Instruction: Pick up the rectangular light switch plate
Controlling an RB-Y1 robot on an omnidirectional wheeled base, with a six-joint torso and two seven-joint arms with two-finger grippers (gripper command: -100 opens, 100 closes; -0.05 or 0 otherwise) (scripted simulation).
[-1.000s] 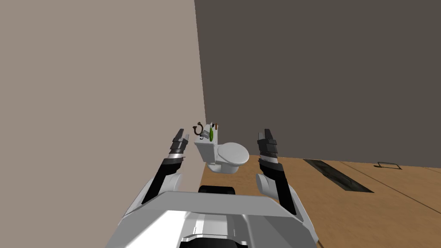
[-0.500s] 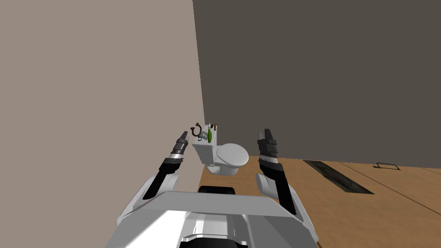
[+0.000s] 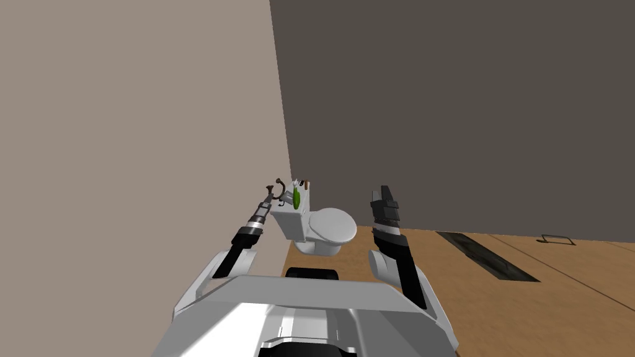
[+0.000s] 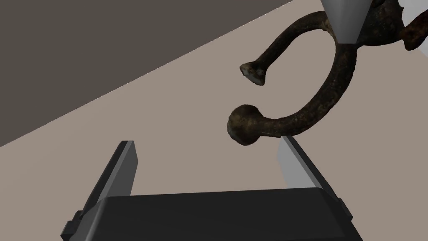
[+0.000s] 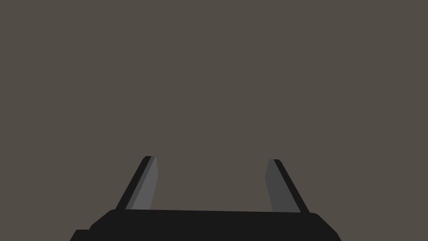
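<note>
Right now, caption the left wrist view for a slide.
Open left gripper, one fingertip close to the knobbed end of a dark curved hook, beige wall behind.

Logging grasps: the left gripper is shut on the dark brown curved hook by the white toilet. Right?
No: the left gripper is open, close to the dark brown curved hook by the white toilet; the left wrist view shows it.

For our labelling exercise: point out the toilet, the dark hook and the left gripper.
toilet [image 3: 335, 224], head view, on the lid.
hook [image 4: 243, 130], left wrist view, on its round knob.
left gripper [image 4: 207, 142], left wrist view, midway between its open fingertips.
</note>
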